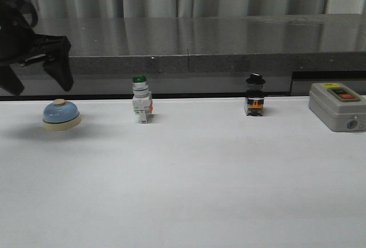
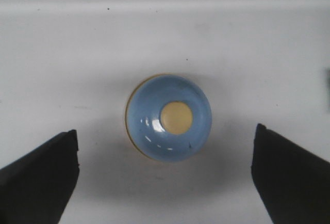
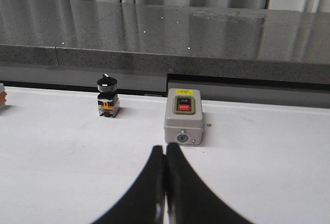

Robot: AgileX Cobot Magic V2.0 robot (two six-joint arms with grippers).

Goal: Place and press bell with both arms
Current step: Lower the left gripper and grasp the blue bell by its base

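The light-blue dome bell (image 1: 61,114) with cream base and cream button sits on the white table at the far left. My left gripper (image 1: 37,82) hangs above it, open and empty, its dark fingers spread. In the left wrist view the bell (image 2: 168,118) lies between and beyond the two wide-apart fingertips (image 2: 44,175), touching neither. My right gripper (image 3: 166,152) is shut and empty, well above the table, pointing at the grey switch box; it does not show in the front view.
A green-capped white pushbutton switch (image 1: 140,100) stands right of the bell. A black-knobbed switch (image 1: 255,95) stands further right, also in the right wrist view (image 3: 107,98). A grey ON/OFF box (image 1: 337,106) sits at the far right (image 3: 183,116). A dark counter ledge (image 1: 189,59) runs behind.
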